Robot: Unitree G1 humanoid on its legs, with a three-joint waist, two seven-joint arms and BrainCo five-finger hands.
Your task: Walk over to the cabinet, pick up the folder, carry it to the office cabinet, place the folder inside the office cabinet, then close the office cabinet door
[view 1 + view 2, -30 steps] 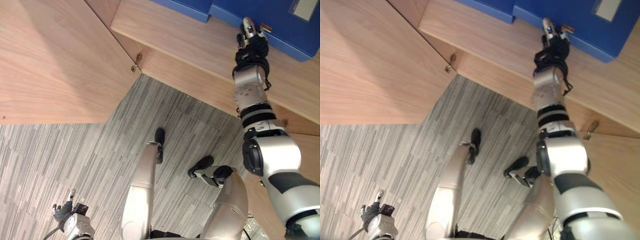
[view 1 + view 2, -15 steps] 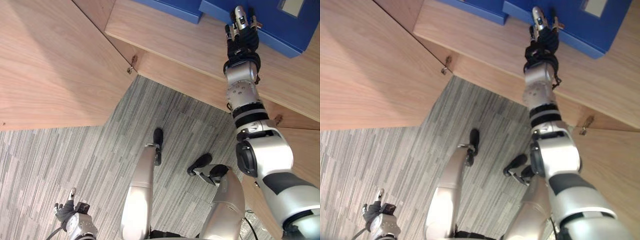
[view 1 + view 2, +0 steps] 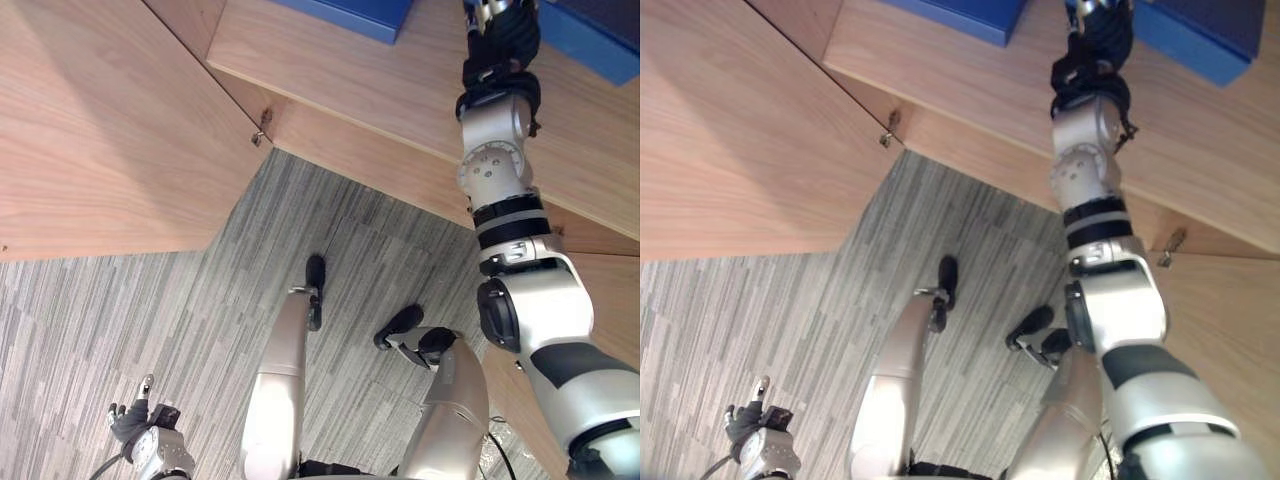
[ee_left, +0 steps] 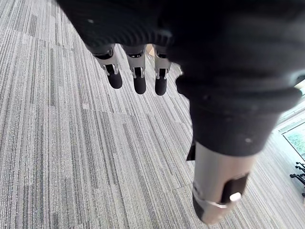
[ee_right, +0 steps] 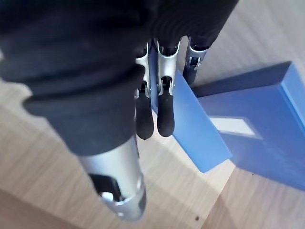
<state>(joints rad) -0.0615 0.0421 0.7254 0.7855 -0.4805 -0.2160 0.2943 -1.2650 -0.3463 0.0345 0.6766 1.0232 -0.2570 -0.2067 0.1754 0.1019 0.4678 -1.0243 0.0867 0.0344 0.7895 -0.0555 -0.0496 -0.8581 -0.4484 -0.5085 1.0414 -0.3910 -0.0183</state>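
Both hands hold nothing: left hand (image 4: 138,78) hangs relaxed over grey carpet (image 4: 71,167); right hand (image 3: 498,40) reaches straight-fingered over the pale wooden shelf (image 3: 340,75), fingertips (image 5: 164,126) perhaps touching the blue folder (image 5: 200,138) just beyond. Placing step: next, push it in line beside the other folder.

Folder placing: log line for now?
phase: reach | right hand: open, over blue folder on shelf | left hand: open, idle above carpet
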